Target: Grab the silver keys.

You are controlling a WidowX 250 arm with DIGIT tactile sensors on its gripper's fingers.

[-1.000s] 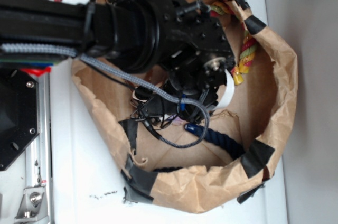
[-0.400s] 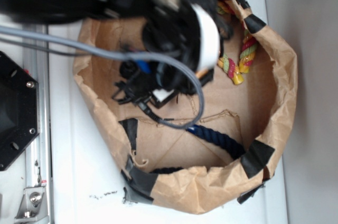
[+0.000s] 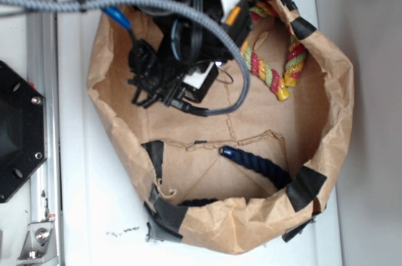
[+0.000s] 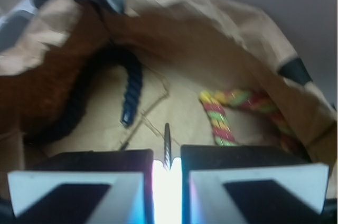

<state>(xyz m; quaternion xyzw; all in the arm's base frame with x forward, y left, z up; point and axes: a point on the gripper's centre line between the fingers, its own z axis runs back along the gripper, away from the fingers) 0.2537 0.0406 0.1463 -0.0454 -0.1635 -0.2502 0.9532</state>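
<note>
In the wrist view my gripper (image 4: 167,155) has its jaws nearly together on a thin, notched metal blade, one of the silver keys (image 4: 167,142) seen edge-on and sticking out past the fingertips. The rest of the bunch is hidden behind the fingers. In the exterior view the gripper (image 3: 202,83) hangs inside the brown paper bag (image 3: 339,109) near its upper left. A thin wire key ring (image 3: 225,79) shows just to its right. The arm's black body and grey cable cover the bag's upper left.
A dark blue rope (image 3: 257,164) lies on the bag floor at the lower right, also seen as the blue rope (image 4: 132,84). A red-yellow-green rope toy (image 3: 264,68) lies at the upper right. The bag walls (image 4: 211,18) rise all round. A black mount (image 3: 19,134) stands at left.
The arm has swung toward the top of the exterior view and risen off the bag floor with the gripper. The blue rope's end and the floor crease are now uncovered.
</note>
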